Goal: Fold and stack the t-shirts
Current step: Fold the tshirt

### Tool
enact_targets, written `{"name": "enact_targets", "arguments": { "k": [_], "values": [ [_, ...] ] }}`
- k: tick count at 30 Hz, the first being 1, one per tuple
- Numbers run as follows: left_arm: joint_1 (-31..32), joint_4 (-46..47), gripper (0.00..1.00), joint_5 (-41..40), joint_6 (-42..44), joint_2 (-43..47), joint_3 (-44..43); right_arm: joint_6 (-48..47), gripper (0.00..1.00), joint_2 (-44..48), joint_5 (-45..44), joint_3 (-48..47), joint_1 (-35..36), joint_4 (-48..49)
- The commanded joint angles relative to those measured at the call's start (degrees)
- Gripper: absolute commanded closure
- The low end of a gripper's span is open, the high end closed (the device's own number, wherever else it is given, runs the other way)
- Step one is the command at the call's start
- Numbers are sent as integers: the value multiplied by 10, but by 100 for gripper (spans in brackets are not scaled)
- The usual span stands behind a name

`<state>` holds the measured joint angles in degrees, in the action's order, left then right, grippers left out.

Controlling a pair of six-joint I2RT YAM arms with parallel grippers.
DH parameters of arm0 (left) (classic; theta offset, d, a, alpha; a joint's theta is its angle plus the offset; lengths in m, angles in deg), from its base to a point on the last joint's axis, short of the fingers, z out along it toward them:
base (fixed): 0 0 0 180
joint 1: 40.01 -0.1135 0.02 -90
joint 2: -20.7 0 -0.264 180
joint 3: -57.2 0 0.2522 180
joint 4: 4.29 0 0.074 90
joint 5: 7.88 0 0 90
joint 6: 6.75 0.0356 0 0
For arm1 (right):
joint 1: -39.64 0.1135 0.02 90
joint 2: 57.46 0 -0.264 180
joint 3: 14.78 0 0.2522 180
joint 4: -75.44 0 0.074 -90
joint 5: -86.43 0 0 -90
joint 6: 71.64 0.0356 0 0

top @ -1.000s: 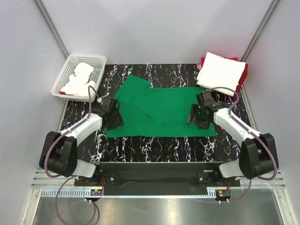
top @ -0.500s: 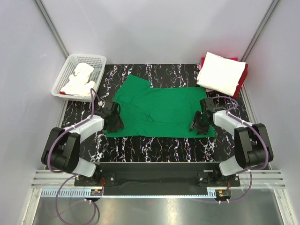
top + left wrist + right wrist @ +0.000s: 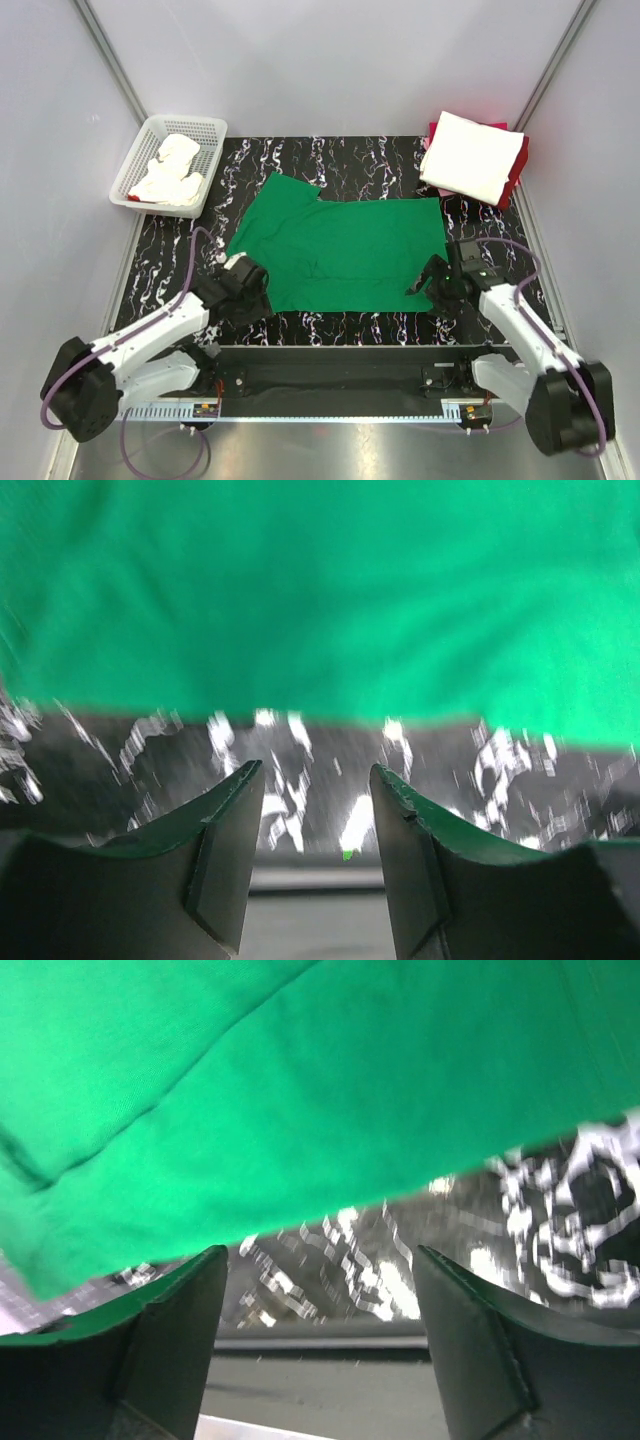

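The bright green t-shirt point(image 3: 340, 250) lies spread flat on the black marbled table point(image 3: 350, 160), with its near hem close to the front edge. My left gripper point(image 3: 250, 292) is at the hem's near left corner and my right gripper point(image 3: 425, 285) at its near right corner. In the left wrist view the gripper point(image 3: 315, 770) is open and empty, with the shirt's hem point(image 3: 320, 590) just beyond the tips. In the right wrist view the gripper point(image 3: 320, 1252) is wide open and empty, short of the hem point(image 3: 300, 1090). A folded white t-shirt point(image 3: 472, 155) lies on a red one point(image 3: 517, 178) at the back right.
A white mesh basket point(image 3: 205, 125) at the back left holds crumpled white fabric point(image 3: 170, 170). The table's front edge and black base rail point(image 3: 340, 355) lie just on the near side of both grippers. Grey walls close in the sides and back.
Both arms drew back toward the near edge and the green shirt slid with them, flattening out. Both grippers now sit off the hem with open jaws.
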<state>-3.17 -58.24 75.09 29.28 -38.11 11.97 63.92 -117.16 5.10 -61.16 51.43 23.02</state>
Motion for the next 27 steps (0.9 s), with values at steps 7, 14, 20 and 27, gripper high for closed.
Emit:
{"name": "enact_targets", "arguments": {
  "k": [7, 14, 20, 27],
  "values": [
    [22, -83, 25, -133, 81, 42, -164, 17, 14, 183, 16, -70, 0, -65],
    [-149, 15, 22, -35, 265, -208, -418, -14, 11, 197, 77, -15, 50, 128],
    [-220, 76, 23, 44, 342, -463, -623, -12, 7, 208, 50, 94, 161, 256],
    [-264, 84, 24, 113, 359, -692, -852, -19, 6, 193, 70, 140, 175, 332]
  ]
}}
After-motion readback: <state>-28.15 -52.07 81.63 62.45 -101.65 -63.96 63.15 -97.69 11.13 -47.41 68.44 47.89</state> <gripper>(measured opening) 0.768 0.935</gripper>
